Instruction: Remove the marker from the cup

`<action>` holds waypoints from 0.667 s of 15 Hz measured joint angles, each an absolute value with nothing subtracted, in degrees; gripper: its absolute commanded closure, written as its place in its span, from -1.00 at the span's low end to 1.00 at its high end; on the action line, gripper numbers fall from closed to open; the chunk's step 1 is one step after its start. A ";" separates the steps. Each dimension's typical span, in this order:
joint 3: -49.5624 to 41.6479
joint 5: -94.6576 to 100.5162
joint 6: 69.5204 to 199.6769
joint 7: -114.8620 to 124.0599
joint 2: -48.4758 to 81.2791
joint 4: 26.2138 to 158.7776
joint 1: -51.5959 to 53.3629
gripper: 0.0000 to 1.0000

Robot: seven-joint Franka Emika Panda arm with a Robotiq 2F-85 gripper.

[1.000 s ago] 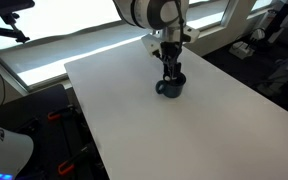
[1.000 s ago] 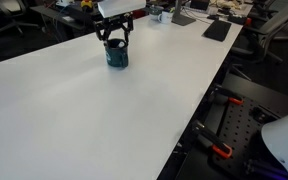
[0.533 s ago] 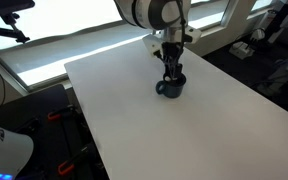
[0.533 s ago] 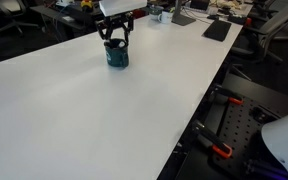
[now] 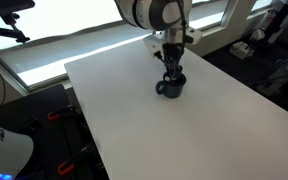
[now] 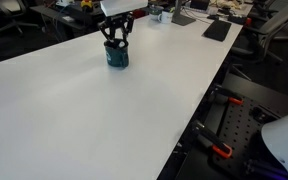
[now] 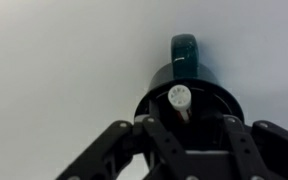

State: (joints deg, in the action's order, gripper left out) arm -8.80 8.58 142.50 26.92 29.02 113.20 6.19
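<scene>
The cup point(image 7: 160, 76), a squat dark mug with its handle point(image 7: 184, 48) pointing away, fills the middle of the wrist view. The marker point(image 7: 179, 97) stands inside it, its pale round end up and a reddish shaft below. My gripper point(image 7: 184, 122) reaches down over the cup's mouth. Its jaws are half closed, one on each side of the marker, and a gap shows between them and it. In both exterior views the gripper point(image 5: 171, 70) point(image 6: 116, 42) hangs straight above the cup point(image 5: 171, 88) point(image 6: 117, 58), fingers dipping into it. The marker is barely visible there.
The cup stands on a large white table point(image 5: 184, 130) point(image 6: 84, 110), toward its far side. A dark laptop or pad point(image 6: 217, 30) lies at the far end. Black frames with red clamps point(image 6: 222, 150) stand past the table's edge.
The jaws have drawn inward around the marker over the last second. The arm and the cup stay where they were.
</scene>
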 measured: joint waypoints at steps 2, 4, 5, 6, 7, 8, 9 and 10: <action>-8.65 8.58 142.50 26.06 29.39 113.15 6.01 0.07; -8.26 8.46 142.50 24.73 29.55 112.96 5.52 0.57; -7.97 8.22 142.50 23.69 29.55 112.91 5.15 0.70; -7.72 7.86 142.50 22.53 29.55 112.84 4.77 0.85; -7.41 7.36 142.51 21.41 29.65 112.77 4.36 1.00; -6.96 6.78 142.53 20.37 29.94 112.63 3.88 1.00; -6.48 6.17 142.54 19.46 30.21 112.38 3.48 0.92; -6.29 5.79 142.54 19.03 30.31 112.19 3.33 0.92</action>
